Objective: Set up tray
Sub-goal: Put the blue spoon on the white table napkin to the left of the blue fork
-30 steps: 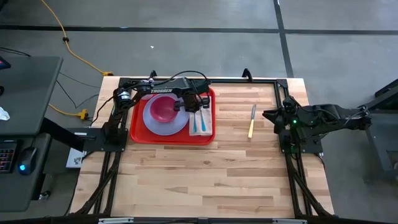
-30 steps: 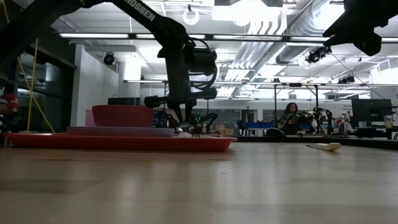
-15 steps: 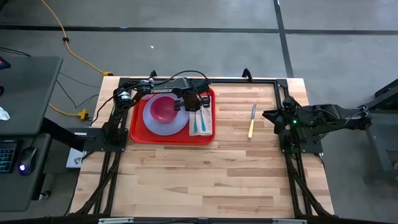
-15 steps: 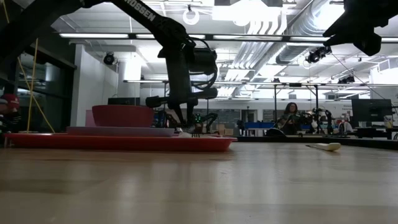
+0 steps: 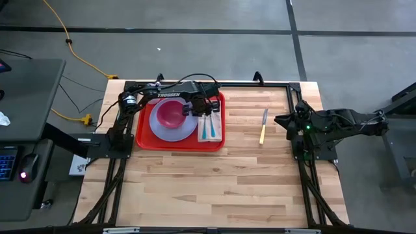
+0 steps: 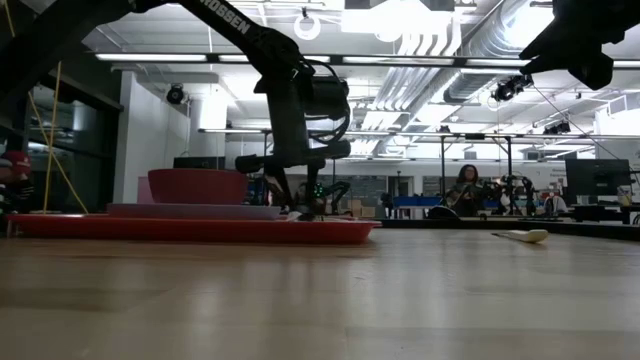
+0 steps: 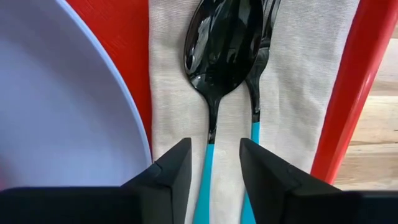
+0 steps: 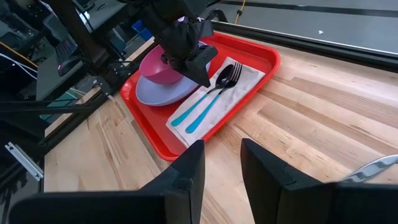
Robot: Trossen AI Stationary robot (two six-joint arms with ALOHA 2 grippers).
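Tray (image 6: 200, 230): we see it red, flat on the table.
Bowl (image 6: 197, 186): on plate (image 6: 190, 211).
Left gripper (image 6: 298, 209): low over tray.

A: Where is there room to move?

B: The wood table (image 5: 214, 182) is bare on the near side.

A: What is in the way?

B: The tray (image 5: 144, 139), and a knife (image 5: 263, 127) lying alone.

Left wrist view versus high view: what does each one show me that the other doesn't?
Only the left wrist view shows the open left gripper astride the spoon handle, with the fork partly under the spoon. Only the high view shows the pink bowl, the knife lying off the tray, and the right gripper parked. Both show the red tray, lavender plate and napkin.
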